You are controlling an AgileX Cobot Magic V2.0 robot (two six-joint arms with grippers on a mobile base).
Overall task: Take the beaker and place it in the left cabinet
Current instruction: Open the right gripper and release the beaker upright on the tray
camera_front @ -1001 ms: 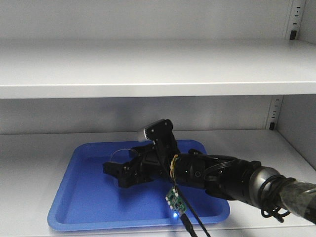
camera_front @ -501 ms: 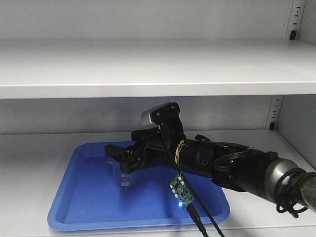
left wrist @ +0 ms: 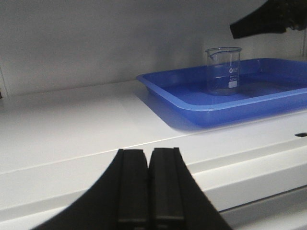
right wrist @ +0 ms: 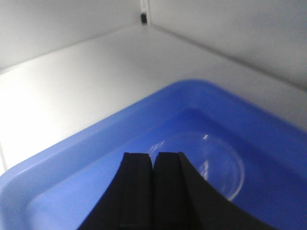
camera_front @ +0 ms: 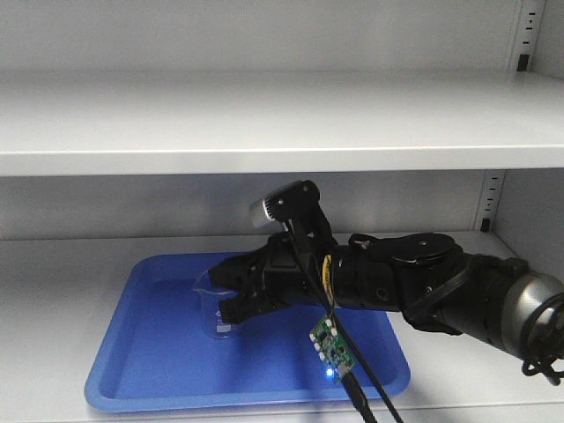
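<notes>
The clear glass beaker [camera_front: 211,324] stands upright in a blue tray [camera_front: 115,352] on the lower shelf of the left cabinet [camera_front: 53,264]. My right gripper [camera_front: 220,295] hovers just above and to the right of the beaker, touching nothing. In the right wrist view its jaws [right wrist: 153,154] are shut and empty, with the beaker's rim [right wrist: 229,165] below to the right. My left gripper [left wrist: 148,150] is shut and empty, low at the shelf's front edge, well left of the beaker [left wrist: 223,71] and tray [left wrist: 192,103].
A wide grey shelf [camera_front: 264,123] runs close overhead. A slotted rail [camera_front: 489,203] stands at the back right corner. A small green circuit board with a blue light [camera_front: 330,348] and its cable hang under my right arm, over the tray.
My right gripper rose off the beaker, left it standing in the tray and drew back slightly right. Its fingers have come together.
</notes>
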